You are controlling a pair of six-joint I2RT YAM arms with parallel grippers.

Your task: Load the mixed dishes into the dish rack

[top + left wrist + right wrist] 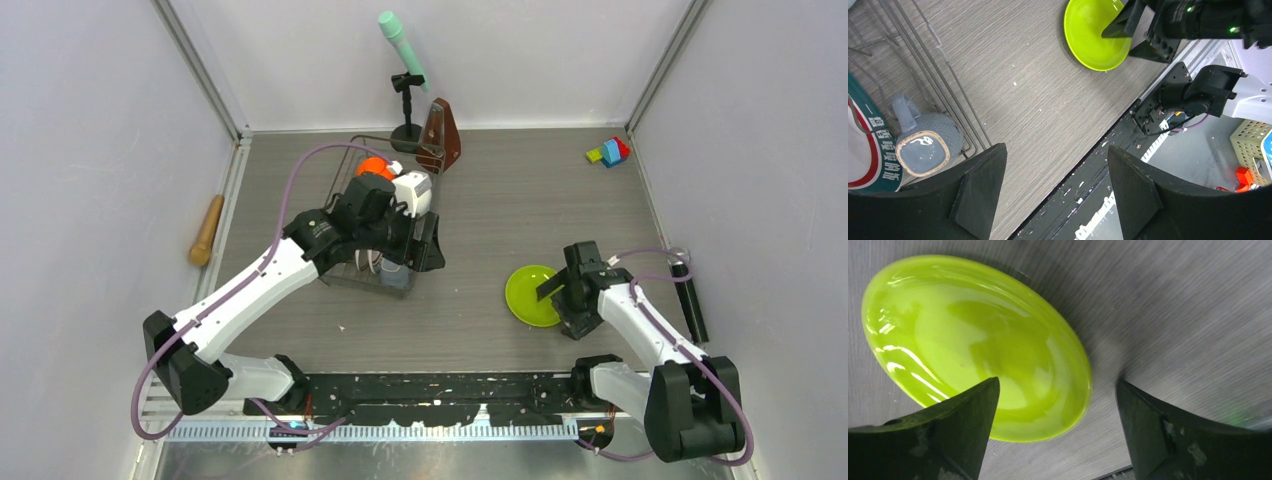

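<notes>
Right claw hangs jaws apart, straddling the rim of the lime-green plate, which lies flat toward the table's near right edge, probably lining up a pinch. Left claw, apart and empty, hovers over the dish rack's rim.

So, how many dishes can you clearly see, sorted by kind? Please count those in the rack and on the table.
Plates: 2 (lime-green plate on the table; white plate with red and green marks in the dish rack)
Mugs: 1 (grey-blue mug, in the rack)
Bowls: 1 (orange bowl, in the rack)
Total: 4. The left arm covers part of the rack, so more may be hidden.
</notes>
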